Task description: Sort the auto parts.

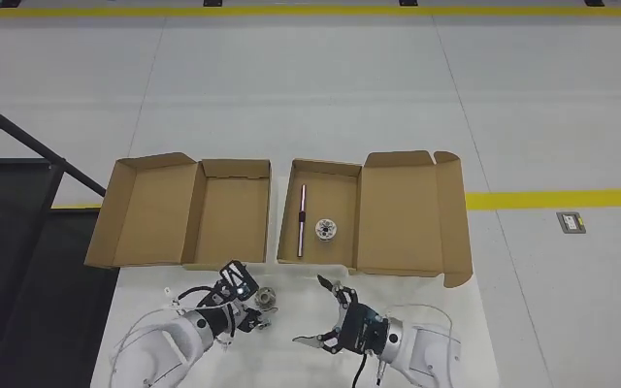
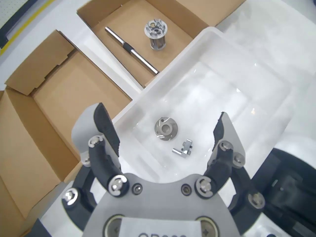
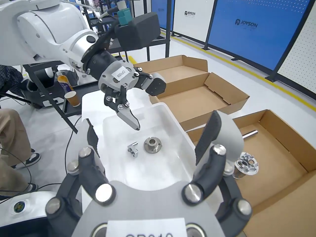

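Presently noted left gripper (image 2: 161,111) poised over the clear plastic bin (image 2: 209,40), fingers spread wide apart, nothing held. Found right gripper (image 3: 151,120) likewise spread and bare, at the bin's right side. Saw under the left fingers a round flanged hub (image 2: 166,128) lying flat on the bin floor. Saw just beside it, not touching, a small notched bracket (image 2: 184,149).

Beyond the bin, logged the right-hand cardboard box (image 2: 116,18), flaps open. Found in it a steel shaft (image 2: 130,50) lying flat and a slotted cylindrical fitting (image 2: 156,34) standing on end, near the shaft but apart from it. Logged the left-hand cardboard box (image 2: 81,87) just beside, also open.

Judged the sort about half done. Counted two parts already boxed, both in the same box, and two left in the bin, neither yet gripped. Could not tell from looks alone which box each remaining part belonged in.

Tallied: grippers 2; bins 1; cardboard boxes 2; shafts 1; slotted fittings 1; flanged hubs 1; brackets 1. Made parts 4 in all: boxed 2, in bin 2.
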Controlling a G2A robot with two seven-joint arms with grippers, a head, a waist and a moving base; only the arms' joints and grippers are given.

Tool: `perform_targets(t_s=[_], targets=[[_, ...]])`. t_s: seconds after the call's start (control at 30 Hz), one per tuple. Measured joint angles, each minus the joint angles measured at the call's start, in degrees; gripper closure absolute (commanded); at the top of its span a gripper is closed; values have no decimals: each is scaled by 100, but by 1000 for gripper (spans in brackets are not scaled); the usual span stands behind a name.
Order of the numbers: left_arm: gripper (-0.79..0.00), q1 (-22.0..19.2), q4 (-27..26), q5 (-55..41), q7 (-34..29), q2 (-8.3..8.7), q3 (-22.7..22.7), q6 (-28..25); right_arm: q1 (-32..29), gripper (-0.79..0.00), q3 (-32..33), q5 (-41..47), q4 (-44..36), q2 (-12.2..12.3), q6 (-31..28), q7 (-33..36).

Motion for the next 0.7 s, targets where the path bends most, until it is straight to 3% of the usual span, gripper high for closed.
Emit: perform_targets(t_s=[0.2,0.37,0.7], targets=[[-785,-549,80,-26,-1429,-43,650,7,-265,-785,191,-128,-127,136,-108,-353],[-785,-942,450,146,-2163,-121,1110,693,-351,-785,218,-158,-155,218,-87,-451],[-785,-919,471,154,-2091,-124,1124,720,-354,-785,211,-152,-153,228,-106,-434]])
